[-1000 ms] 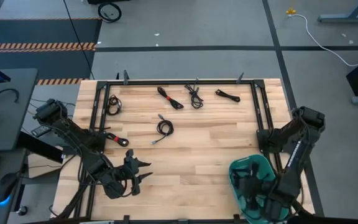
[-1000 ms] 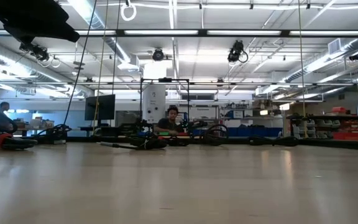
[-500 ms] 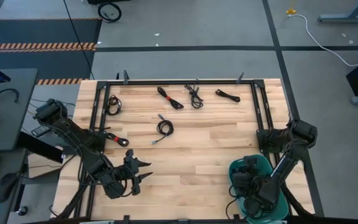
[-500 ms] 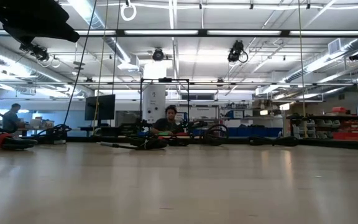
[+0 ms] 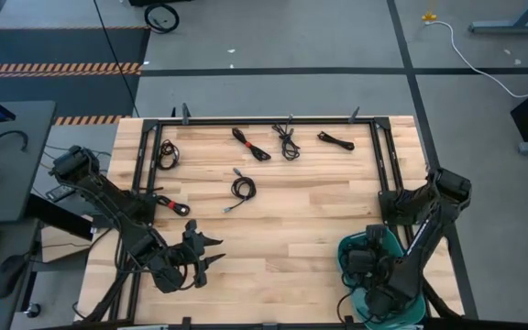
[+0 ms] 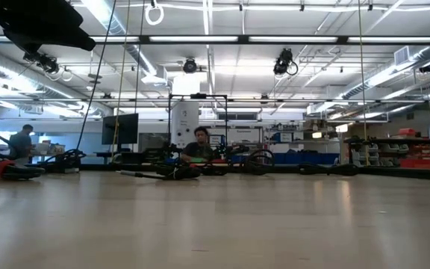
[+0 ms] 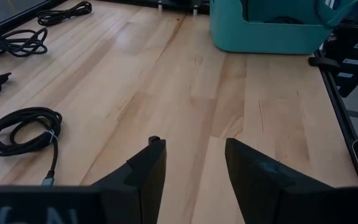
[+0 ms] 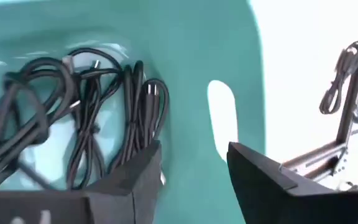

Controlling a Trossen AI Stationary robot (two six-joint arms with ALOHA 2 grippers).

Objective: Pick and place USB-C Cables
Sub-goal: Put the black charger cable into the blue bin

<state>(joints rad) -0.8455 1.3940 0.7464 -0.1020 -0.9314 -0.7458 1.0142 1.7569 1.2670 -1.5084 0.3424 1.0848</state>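
A pale wooden table (image 5: pixel 282 211) in a big workshop hall; the teal bin (image 5: pixel 349 249) sits at about five o'clock on it. My right gripper (image 8: pixel 191 165) hangs over that bin with its fingers apart and nothing between them; a tangle of binned cables (image 8: pixel 73 106) lies beneath. My left gripper (image 5: pixel 207 252) waits near seven o'clock, fingers parted, empty. More USB-C Cables (image 5: pixel 287 142) lie along the twelve o'clock edge, one coiled cable (image 5: pixel 243 188) nearer the centre. They look light, limp and springy, so I'd pinch across the bundled middle, not a loose plug end.
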